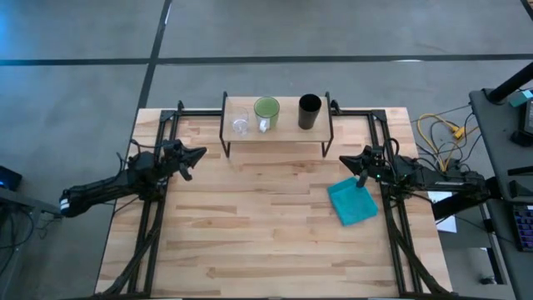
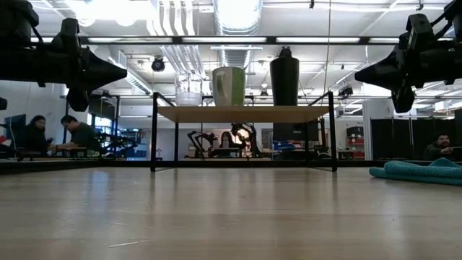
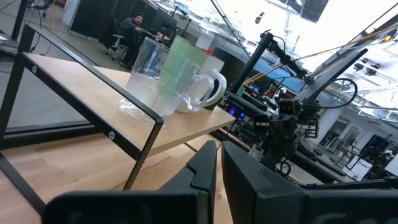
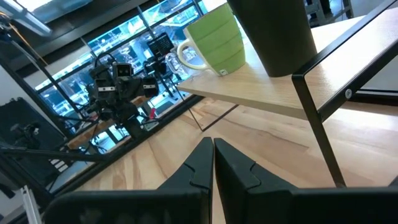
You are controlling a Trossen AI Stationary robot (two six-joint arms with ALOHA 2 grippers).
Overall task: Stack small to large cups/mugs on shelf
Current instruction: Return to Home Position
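The shelf [image 1: 275, 129] stands at the table's far middle on thin black legs. On its board stand, from left to right, the clear glass cup [image 1: 241, 126], the green mug [image 1: 266, 111] and the black cup [image 1: 309, 112], each on its base. The wrist views show the glass cup [image 3: 149, 78] and green mug [image 3: 189, 71] from the left, the green mug [image 4: 217, 40] and black cup [image 4: 273, 31] from the right. My left gripper [image 1: 200, 153] hovers shut, left of the shelf. My right gripper [image 1: 343, 162] hovers shut, right of the shelf and above the table.
A teal folded cloth [image 1: 352, 201] lies on the table beneath and near the right gripper. Black frame rails [image 1: 158, 208] run along both table sides. Cables [image 1: 441, 133] lie beyond the right edge. People sit in the room behind [image 2: 72, 133].
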